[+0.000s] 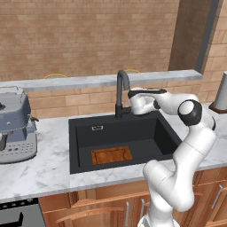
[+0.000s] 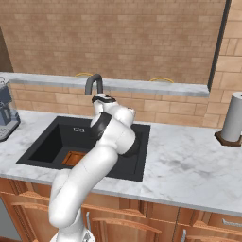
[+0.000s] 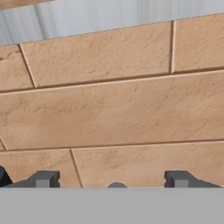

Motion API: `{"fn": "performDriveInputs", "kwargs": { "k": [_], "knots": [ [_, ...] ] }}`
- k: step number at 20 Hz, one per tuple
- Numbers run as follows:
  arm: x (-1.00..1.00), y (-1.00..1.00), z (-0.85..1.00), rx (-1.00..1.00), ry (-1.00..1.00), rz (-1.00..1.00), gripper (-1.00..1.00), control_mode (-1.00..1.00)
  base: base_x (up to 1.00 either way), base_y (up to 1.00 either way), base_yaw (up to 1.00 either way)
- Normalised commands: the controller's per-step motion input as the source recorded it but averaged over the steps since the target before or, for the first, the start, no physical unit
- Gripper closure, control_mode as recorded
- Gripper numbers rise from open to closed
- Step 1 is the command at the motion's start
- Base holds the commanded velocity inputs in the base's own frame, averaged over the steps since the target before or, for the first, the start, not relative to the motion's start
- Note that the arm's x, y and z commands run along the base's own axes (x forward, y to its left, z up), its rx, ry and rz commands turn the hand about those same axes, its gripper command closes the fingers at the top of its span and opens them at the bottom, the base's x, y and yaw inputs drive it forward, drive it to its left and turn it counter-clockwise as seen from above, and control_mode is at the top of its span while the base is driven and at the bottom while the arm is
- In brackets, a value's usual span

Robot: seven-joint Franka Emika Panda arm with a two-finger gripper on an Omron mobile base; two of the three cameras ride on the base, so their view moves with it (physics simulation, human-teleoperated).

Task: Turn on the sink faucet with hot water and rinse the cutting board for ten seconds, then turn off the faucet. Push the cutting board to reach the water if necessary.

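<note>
Jaws wide apart and clamped on nothing, one dark fingertip low on the left of the hand view and its twin far over on the right. Between them a small grey nub, too little of it in sight to name. Straight ahead, plain brick backsplash, so pointing at the wall rather than down into the basin. Just beside the hand in the left base view, on its left and close enough to be touching or nearly so, the sink faucet, upright with its arch curling forward over the back of the sink. Hard to tell from here where the thin lever sits against the tips. Judged the hinge of the next move: lever between the open jaws, so no sideways shift toward the tap needed. Further out and lower, the cutting board flat on the basin floor, toward the front wall, long axis running left to right, well apart from the hand. Probably short of the spout's drop line, so a push toward the back likely needed. White marble tabletop all around the basin.
</note>
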Motion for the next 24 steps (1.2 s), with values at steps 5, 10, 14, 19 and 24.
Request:
{"fn": "performDriveInputs", "kwargs": {
  "k": [5, 10, 14, 19, 24],
  "knots": [
    [0.0, 0.0, 0.0, 0.0, 0.0, 0.0, -1.0, -1.0, 0.0, 0.0, 0.0],
    [-0.01, 0.0, 0.0, 0.0, 0.03, 0.0, -1.0, -1.0, 0.0, 0.0, 0.0],
    [-0.05, 0.0, 0.0, 0.0, 0.11, 0.0, -1.0, -1.0, 0.0, 0.0, 0.0],
    [-0.04, 0.0, 0.06, 0.0, 0.08, 0.0, -1.0, -1.0, 0.0, 0.0, 0.0],
    [-0.02, 0.0, 0.02, 0.0, 0.04, 0.0, -1.0, -1.0, 0.0, 0.0, 0.0]
  ]
}}
